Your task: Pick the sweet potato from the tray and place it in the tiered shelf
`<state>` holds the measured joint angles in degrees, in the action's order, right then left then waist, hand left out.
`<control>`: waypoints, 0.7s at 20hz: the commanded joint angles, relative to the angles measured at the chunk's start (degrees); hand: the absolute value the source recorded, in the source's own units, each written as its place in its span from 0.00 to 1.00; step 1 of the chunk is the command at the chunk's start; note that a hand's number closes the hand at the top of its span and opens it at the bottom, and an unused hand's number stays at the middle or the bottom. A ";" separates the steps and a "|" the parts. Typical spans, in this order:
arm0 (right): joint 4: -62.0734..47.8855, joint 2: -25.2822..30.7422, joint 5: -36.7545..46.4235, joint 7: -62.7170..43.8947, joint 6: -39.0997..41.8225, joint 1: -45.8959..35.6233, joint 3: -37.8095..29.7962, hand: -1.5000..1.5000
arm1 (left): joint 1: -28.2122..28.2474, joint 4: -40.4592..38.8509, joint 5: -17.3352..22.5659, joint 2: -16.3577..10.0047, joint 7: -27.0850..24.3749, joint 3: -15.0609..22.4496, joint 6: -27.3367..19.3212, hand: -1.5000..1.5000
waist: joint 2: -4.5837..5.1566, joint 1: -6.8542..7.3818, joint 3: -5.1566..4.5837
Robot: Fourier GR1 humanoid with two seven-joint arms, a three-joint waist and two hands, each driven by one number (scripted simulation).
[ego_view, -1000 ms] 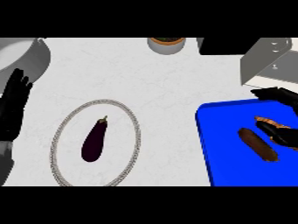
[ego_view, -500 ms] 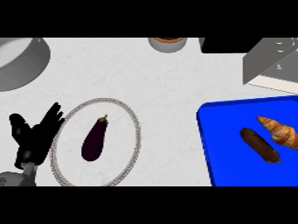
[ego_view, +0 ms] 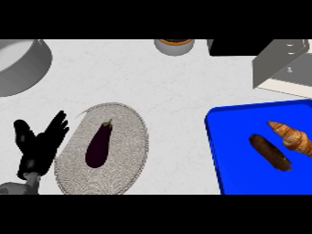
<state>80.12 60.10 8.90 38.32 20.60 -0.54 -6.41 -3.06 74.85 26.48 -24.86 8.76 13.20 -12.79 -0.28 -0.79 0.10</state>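
Where the left hand sits: the left hand (ego_view: 40, 142) shows low at the view's left, above its grey forearm (ego_view: 11, 188). Its fingers are straight and spread, and it holds nothing.
Right hand: it does not show in the head view, so nothing can be said of it.
Beside the left hand: a woven round plate (ego_view: 128, 119) lies just right of the fingers, and contact cannot be told. A dark eggplant (ego_view: 99, 146) lies lengthwise in the middle of the plate.
Tray: a blue tray (ego_view: 238, 176) lies at the right, well apart from the plate, and runs off the right edge.
Sweet potato: the sweet potato (ego_view: 270, 152) is a dark brown, long shape lying flat on the tray near its middle, with no hand near it.
Tray's other item: a croissant (ego_view: 294, 139) lies just beside the sweet potato, on its far right side.
Tiered shelf: the tiered shelf (ego_view: 288, 68) is a grey boxy frame standing beyond the tray at the upper right. No food shows on the parts in view.
Far left: a grey pot (ego_view: 13, 66) is cut off by the edge.
Far middle: a small jar (ego_view: 174, 46) stands next to a black block (ego_view: 234, 47).
Progress: by my reading, nothing is done yet. The reach, grasp, lift, carry to the shelf and release all remain.
Writing: no label, brand or lettering can be read anywhere.
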 commanded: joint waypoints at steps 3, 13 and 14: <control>18.51 1.79 3.15 -12.95 2.32 5.70 1.88 0.00 | -0.10 -1.20 0.26 0.62 1.01 -1.28 0.78 0.50 | -0.12 -0.73 -0.26; 37.83 -10.20 16.78 -42.17 -4.89 9.99 8.31 0.00 | 2.04 1.45 -2.56 2.73 1.58 -0.60 -0.21 0.50 | 0.17 0.52 -0.13; 36.20 -11.29 21.66 -42.24 -7.33 8.52 10.65 0.00 | -1.99 -1.02 -3.07 2.65 1.82 -1.34 0.00 0.50 | 0.31 0.56 -0.12</control>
<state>113.44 52.93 22.36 2.61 16.79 8.08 0.05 -2.83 76.10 24.74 -23.70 10.90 12.01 -12.47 -0.24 -0.53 0.00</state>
